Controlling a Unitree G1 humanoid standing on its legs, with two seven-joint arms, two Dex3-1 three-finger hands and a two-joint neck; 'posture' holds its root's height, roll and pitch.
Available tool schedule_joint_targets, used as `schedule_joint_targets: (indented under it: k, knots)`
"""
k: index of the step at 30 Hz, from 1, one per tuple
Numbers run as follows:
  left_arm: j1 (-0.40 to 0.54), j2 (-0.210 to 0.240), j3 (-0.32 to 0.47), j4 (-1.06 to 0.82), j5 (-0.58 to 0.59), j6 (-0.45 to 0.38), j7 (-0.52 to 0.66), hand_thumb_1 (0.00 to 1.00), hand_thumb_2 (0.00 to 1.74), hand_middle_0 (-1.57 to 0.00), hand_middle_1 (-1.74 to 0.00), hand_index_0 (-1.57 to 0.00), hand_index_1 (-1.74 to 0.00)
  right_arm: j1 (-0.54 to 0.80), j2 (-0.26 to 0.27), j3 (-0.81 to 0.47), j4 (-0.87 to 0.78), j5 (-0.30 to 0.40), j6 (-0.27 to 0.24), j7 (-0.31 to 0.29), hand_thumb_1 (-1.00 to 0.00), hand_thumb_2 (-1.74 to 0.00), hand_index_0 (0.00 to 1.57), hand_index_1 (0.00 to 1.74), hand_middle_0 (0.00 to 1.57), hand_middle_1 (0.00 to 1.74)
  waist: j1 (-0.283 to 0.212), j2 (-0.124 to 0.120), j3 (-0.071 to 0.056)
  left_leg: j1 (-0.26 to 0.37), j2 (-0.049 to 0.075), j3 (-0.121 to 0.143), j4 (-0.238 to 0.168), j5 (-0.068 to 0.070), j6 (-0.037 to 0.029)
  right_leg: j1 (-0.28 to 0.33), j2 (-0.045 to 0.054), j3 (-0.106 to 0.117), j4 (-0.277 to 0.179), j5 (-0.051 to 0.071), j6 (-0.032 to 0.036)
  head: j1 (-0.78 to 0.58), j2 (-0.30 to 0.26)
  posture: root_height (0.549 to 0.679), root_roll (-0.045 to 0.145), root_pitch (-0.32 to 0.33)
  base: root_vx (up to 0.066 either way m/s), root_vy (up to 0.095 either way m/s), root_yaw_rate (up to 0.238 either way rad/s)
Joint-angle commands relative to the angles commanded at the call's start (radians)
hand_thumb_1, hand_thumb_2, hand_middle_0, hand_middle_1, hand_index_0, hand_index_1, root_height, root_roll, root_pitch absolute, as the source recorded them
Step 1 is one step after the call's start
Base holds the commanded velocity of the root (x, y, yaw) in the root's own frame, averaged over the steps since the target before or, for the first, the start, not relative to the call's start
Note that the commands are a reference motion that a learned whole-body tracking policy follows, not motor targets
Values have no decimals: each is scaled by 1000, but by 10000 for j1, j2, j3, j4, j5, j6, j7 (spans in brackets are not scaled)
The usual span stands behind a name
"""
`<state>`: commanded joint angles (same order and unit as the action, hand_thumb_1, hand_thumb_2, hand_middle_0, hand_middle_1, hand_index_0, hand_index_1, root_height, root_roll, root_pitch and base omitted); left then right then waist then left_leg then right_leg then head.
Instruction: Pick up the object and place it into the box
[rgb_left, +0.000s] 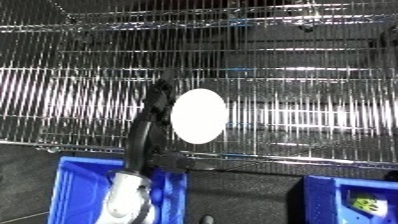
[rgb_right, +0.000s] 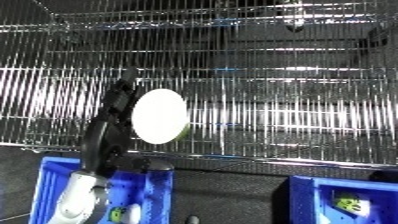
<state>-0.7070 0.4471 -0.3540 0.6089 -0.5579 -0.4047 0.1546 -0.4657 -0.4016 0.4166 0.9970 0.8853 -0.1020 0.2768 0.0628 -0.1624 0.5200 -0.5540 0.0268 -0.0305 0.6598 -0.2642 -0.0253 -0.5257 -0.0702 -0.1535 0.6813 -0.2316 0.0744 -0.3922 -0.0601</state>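
Two blue bins sit along the bottom of my view, and I'll start with the left blue bin (rgb_left: 75, 190), whose rim my left forearm (rgb_left: 129, 197) crosses as it rises from the lower edge. From that white and silver forearm the black left hand (rgb_left: 156, 107) reaches up and forward to the wire shelf (rgb_left: 293, 90), where it lies against the left edge of a white oval disc (rgb_left: 199, 116). The disc faces me nearly flat-on and stands in front of the shiny wire grid; in the right eye view I catch a thin green-yellow sliver along its lower right edge. The hand is a dark shape against the bright wires, so I cannot tell how far its fingers are spread or whether they have hold of the disc. Further right the shelf wires carry on, bright with glare. At the lower right, the corner of the right blue bin (rgb_left: 351, 197) shows, with a small greenish item (rgb_right: 352, 206) inside that I can't make out. My right hand is nowhere on screen.
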Motion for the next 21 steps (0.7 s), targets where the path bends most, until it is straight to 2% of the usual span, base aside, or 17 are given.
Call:
schedule_joint_targets:
  k: [2, 14, 21]
  knots:
    - [-152, -70, -36, 94, -38, 24, -29, 0, 0, 0, 0, 0, 0, -5, 24, 33, -53, 12, -19, -28, 0, 0, 0, 0, 0, 0, -56, -26, 0, -5, 12, 13, 15, -21, -2, -5, 16, 29, -29, 18, 15, -31, 68, 641, -1, 111, -1, 4, -63]
    - [-748, -363, -111, 466, -101, 158, 218, 600, 1044, -942, -1044, -942, -1044, 32, 109, 150, -422, -7, -74, -212, 0, 0, 0, 0, 0, 0, -292, -107, 0, -6, 64, 78, 10, -73, -34, -64, 44, 116, -114, 64, 67, -300, 305, 642, -1, 117, -4, 5, -32]
    - [-799, -291, 22, 738, -228, 96, 319, 600, 1044, -942, -1044, -942, -1044, 109, 137, 226, -609, -49, -116, -292, 0, 0, 0, 0, 0, 0, -326, -99, 0, 32, 65, 83, -31, -77, -51, -71, 33, 123, -105, 26, 61, -441, 312, 642, 1, 119, -6, 7, 8]
